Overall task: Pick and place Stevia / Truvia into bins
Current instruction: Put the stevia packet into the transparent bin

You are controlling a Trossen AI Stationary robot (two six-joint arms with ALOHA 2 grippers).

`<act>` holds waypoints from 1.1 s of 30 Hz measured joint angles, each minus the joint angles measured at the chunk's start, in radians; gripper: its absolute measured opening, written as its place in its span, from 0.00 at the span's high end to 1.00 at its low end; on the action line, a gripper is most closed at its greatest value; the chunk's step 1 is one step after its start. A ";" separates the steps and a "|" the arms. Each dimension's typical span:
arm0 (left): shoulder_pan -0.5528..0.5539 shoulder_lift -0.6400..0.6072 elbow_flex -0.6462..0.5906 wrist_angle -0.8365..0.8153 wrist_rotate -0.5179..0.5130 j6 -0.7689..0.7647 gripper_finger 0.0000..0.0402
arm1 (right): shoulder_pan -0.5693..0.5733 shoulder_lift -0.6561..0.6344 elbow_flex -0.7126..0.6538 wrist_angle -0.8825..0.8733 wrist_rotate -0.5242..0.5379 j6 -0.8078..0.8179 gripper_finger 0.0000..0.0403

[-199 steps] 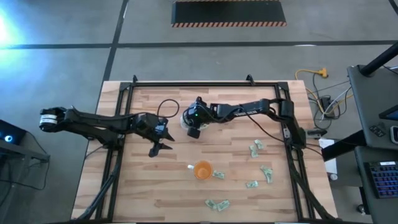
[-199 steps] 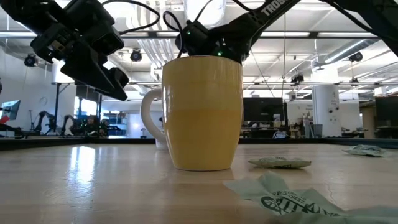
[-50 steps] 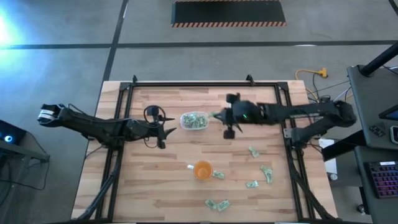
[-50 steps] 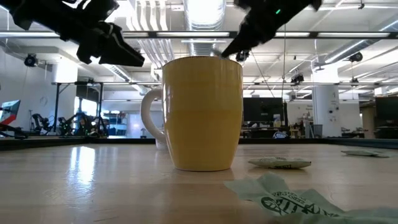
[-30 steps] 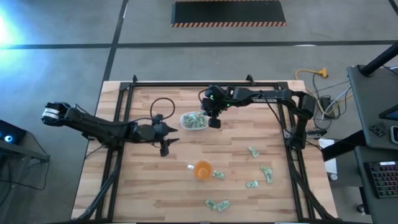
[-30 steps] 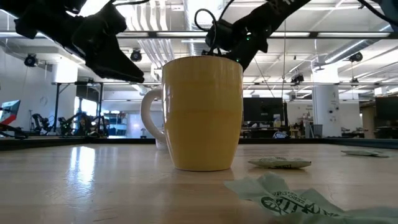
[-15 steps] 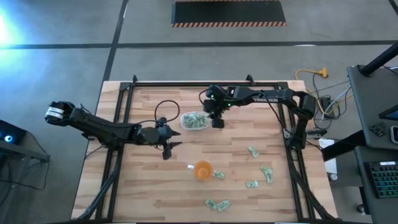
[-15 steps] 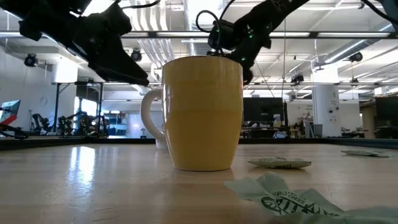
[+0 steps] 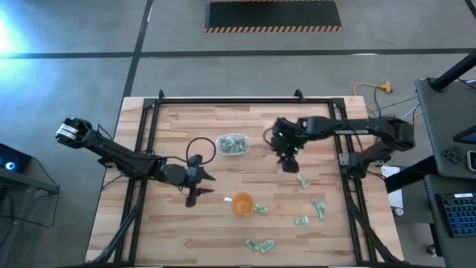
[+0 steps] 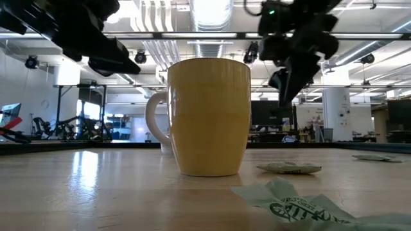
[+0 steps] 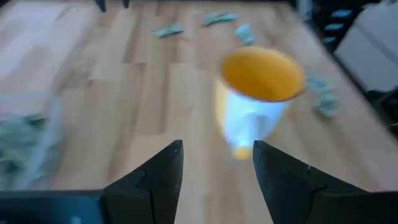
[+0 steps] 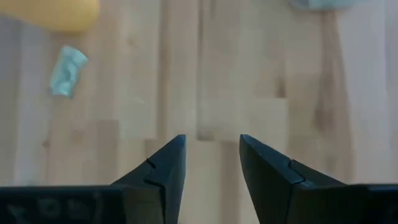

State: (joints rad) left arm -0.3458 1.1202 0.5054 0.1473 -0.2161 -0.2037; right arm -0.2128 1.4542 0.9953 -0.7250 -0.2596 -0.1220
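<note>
The clear tub (image 9: 233, 144) stands on the far middle of the table with several pale green sachets inside. More sachets lie loose on the wood: one (image 9: 305, 179), another (image 9: 319, 208) and a pair (image 9: 260, 243), and one shows in the right wrist view (image 12: 67, 70). My right gripper (image 9: 288, 162) (image 12: 211, 149) is open and empty, hovering to the right of the tub over bare wood. My left gripper (image 9: 201, 187) (image 11: 214, 152) is open and empty, left of the orange cup (image 9: 242, 202) and facing it.
The orange cup (image 11: 261, 93) with its white handle stands mid-table, close in front of the low camera (image 10: 209, 115). Sachets lie flat beside it (image 10: 289, 168). A black metal frame (image 9: 149, 134) borders the table. Bare wood stretches along the table's left and near-left.
My right gripper has moved away from the tub toward the table's right and near side, and it stays open. My left gripper has moved toward the near edge, closer to the orange cup. The tub and the loose sachets have stayed in place, except one sachet at the right that is gone from the wood.
</note>
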 joint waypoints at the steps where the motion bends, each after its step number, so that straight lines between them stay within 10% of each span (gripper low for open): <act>1: -0.017 0.008 -0.003 0.026 0.001 -0.013 0.56 | 0.012 -0.035 -0.042 0.041 0.000 0.023 0.65; 11: -0.165 0.261 0.009 0.392 0.122 -0.267 0.56 | 0.069 -0.300 -0.395 0.391 0.085 0.214 0.70; 17: -0.277 0.498 0.191 0.434 0.018 -0.173 0.56 | 0.078 -0.391 -0.512 0.487 0.084 0.247 0.72; 33: -0.303 0.861 0.854 -0.216 -0.077 -0.078 0.68 | 0.078 -0.418 -0.550 0.497 0.078 0.215 0.75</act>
State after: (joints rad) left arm -0.6491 1.9814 1.3593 -0.0683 -0.2935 -0.2813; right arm -0.1345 1.0359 0.4450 -0.2283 -0.1815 0.0933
